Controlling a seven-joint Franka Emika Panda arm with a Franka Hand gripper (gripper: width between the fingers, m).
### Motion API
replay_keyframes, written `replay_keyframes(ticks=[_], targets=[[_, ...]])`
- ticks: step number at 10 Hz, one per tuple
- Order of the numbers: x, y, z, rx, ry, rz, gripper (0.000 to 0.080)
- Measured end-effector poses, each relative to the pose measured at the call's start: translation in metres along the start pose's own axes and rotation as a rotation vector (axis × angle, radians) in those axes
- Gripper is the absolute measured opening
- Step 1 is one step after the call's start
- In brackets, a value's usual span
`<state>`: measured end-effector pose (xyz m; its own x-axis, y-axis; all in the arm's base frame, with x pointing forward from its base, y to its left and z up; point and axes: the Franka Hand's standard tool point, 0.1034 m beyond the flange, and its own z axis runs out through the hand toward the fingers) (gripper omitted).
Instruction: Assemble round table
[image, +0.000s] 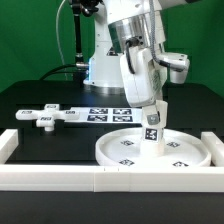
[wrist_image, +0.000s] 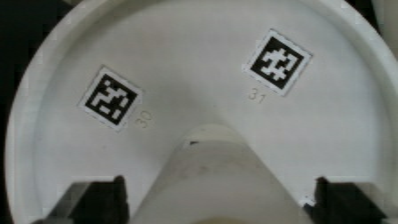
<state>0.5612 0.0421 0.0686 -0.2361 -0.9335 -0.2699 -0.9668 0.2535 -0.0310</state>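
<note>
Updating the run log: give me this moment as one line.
gripper: shut on leg | leg: upright over disc middle, seating unclear | cross base: loose on table

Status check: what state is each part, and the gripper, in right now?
disc: flat on the table, rim up.
leg: upright, lower end at the disc's middle.
gripper: shut on the leg.
base: lying flat on the table, apart from the disc.

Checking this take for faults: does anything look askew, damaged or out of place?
Nothing stands out. The gripper holds the cylindrical leg over the round disc, with no visible damage. The cross-shaped base piece lies flat and apart, toward the exterior view's left.
</note>
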Motion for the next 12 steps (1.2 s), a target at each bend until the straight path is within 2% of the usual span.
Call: replay_keyframes(ticks=[1, 5, 8, 12], targets=[[-0.0023, 0.0007, 0.0, -0.011, 0.002, -0.03, 0.0635], [-0.0034, 0.0014, 0.0007, -0.012, 0.0, -0.305, 0.0648], [-0.0042, -0.0004, 0.0006, -0.054, 0.039, -0.747, 0.0648], [-0.0077, -0.005, 0.0001, -0.078, 0.038, -1.107, 0.0648]])
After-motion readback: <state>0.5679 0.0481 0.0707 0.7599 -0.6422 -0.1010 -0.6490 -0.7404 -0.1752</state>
